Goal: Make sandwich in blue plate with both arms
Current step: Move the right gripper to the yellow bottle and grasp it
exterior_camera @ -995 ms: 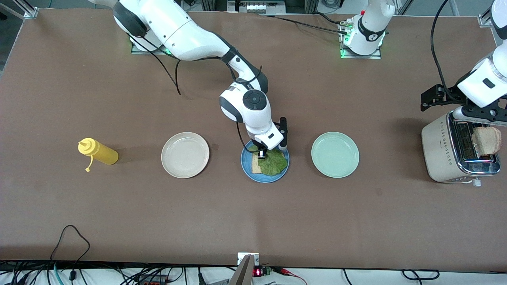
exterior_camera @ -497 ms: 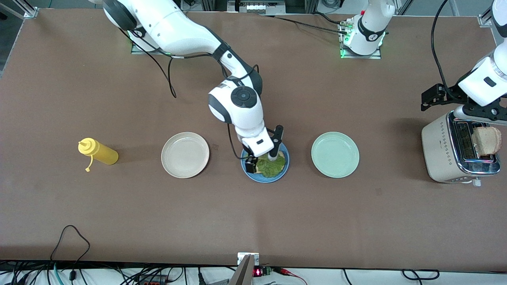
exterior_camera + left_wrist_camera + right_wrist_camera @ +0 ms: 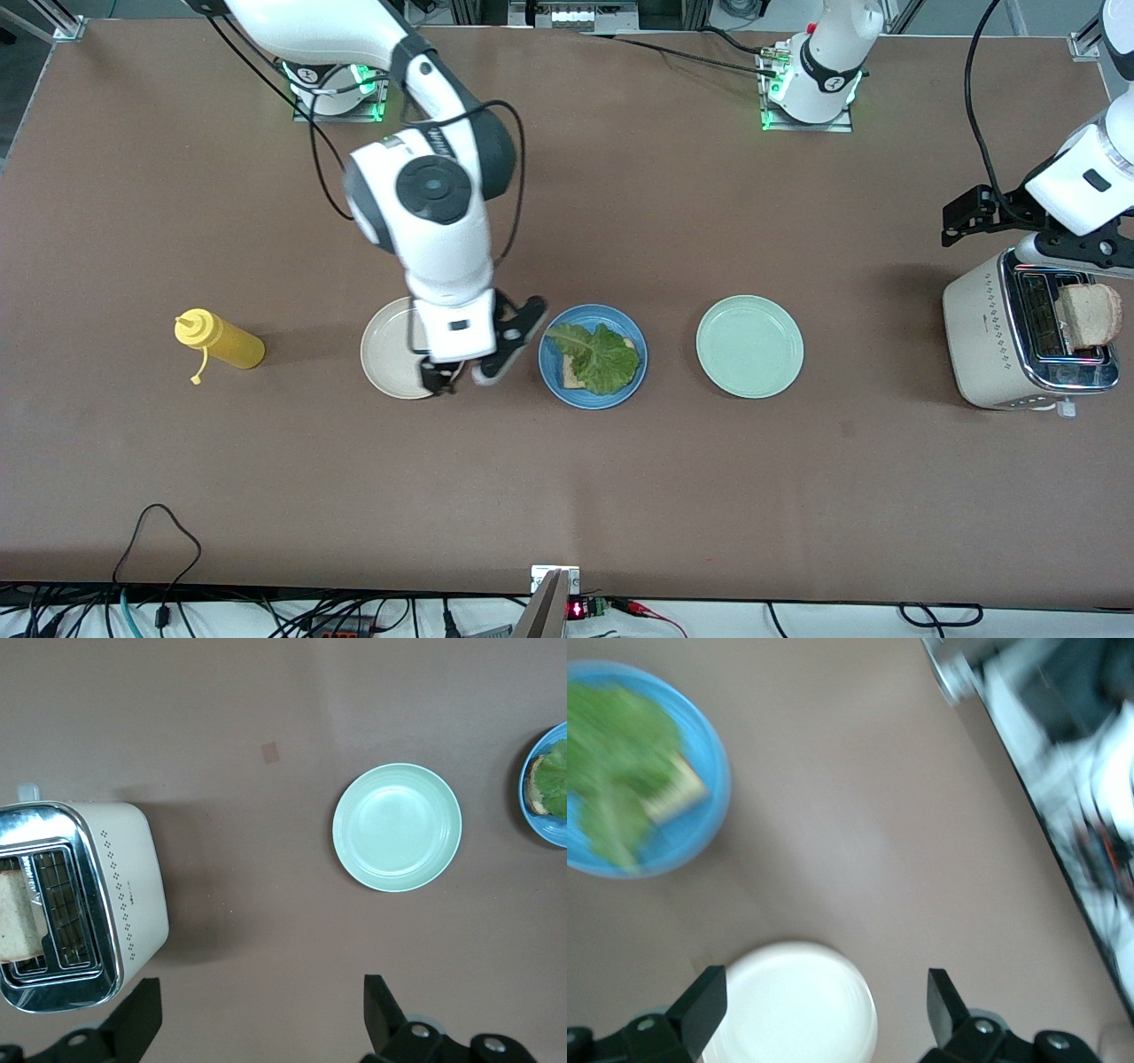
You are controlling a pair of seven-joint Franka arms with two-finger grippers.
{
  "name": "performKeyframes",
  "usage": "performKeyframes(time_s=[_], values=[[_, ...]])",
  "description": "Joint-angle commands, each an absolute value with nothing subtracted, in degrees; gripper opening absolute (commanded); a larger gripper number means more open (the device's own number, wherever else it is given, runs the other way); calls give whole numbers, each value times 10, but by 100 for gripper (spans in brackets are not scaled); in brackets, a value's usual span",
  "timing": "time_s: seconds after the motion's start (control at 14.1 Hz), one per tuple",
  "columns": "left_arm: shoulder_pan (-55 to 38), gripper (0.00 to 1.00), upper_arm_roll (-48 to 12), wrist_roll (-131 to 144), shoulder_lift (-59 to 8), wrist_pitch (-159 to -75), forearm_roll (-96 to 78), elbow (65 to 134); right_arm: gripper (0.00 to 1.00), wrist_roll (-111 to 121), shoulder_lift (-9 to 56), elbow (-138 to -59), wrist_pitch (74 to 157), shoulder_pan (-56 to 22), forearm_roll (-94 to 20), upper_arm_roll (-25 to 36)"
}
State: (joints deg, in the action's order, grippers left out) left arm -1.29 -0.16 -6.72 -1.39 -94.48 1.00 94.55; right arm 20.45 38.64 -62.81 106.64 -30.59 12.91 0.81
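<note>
blue plate (image 3: 593, 356) seen mid-table between cream plate (image 3: 399, 350) and green plate (image 3: 749, 346), one toast slice (image 3: 571, 376) and lettuce leaf (image 3: 601, 356) carried on it | right gripper (image 3: 462, 377) held spread wide and empty over the cream plate's edge | left gripper (image 3: 257, 1019) held wide apart, empty, over toaster (image 3: 1019, 337), bread slice (image 3: 1088, 315) seated in its slot

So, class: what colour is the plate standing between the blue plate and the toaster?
Pale green plate, plain and unpatterned; the left wrist view shows it best.
</note>
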Motion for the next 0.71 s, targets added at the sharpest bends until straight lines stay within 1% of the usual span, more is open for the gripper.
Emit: performKeyframes(time_s=[0.0,0.21,0.36,0.5,0.64], values=[[-11,100,-5,-63,-12,-929,7,936,100,196,336,-697,1013,-216,126,6],[-11,100,-5,-65,-11,-925,7,936,100,201,259,-799,1010,-139,113,4],[-11,100,-5,-63,-11,-925,7,936,100,219,204,-851,1009,-126,113,6],[-11,100,-5,-63,-11,-925,7,936,100,248,182,-868,1006,-111,114,7],[-11,100,-5,-63,-11,-923,7,936,100,326,185,-867,1014,-87,116,7]])
